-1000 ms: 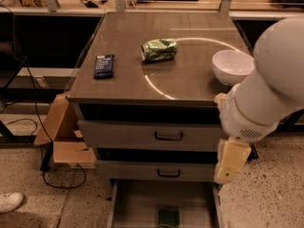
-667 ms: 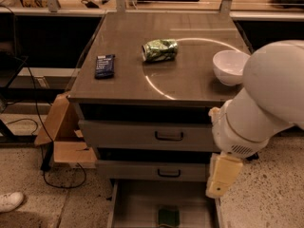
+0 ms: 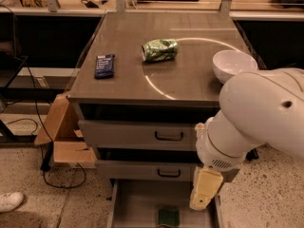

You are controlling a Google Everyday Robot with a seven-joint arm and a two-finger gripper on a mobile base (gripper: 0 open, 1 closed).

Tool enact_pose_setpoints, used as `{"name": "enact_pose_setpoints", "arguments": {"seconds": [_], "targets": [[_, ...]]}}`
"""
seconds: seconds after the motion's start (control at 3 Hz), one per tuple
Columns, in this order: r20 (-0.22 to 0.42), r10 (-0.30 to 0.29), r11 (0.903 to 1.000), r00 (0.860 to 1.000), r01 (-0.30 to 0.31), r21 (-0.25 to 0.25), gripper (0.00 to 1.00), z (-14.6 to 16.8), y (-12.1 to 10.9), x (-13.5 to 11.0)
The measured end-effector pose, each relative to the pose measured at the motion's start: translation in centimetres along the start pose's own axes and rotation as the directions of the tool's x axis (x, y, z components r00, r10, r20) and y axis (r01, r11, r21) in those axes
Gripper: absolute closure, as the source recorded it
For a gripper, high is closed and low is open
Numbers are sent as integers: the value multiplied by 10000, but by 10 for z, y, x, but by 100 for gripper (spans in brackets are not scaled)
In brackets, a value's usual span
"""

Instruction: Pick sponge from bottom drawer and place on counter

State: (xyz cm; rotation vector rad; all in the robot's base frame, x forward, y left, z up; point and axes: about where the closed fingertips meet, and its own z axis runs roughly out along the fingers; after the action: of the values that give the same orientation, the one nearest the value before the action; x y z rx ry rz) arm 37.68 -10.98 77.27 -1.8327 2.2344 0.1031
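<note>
The bottom drawer (image 3: 124, 204) is pulled open at the foot of the cabinet, showing its pale grey inside. The sponge (image 3: 168, 216), dark green face up, lies near the drawer's front middle. My gripper (image 3: 205, 193), pale yellow at the end of the big white arm, hangs over the drawer's right side, a little above and to the right of the sponge, holding nothing that I can see. The counter (image 3: 190, 82), with its thin white circle line, is the cabinet top above.
On the counter are a crushed green can (image 3: 160, 50), a dark blue packet (image 3: 104, 65) and a white bowl (image 3: 233, 65) at the right edge. The two upper drawers (image 3: 137, 134) are closed. A cardboard box (image 3: 61, 134) and cables sit on the floor at left.
The arm has swung left and down. My gripper has dropped from beside the upper drawers to just over the open bottom drawer, closer to the sponge.
</note>
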Motion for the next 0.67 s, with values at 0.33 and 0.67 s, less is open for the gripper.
{"name": "enact_pose_setpoints", "arguments": {"seconds": [0.33,0.67], "targets": [[81,-16,9996,10000,19,-272,0,14,11,0],[204,-47,9989,9998,57,-460,0,43,21,3]]}}
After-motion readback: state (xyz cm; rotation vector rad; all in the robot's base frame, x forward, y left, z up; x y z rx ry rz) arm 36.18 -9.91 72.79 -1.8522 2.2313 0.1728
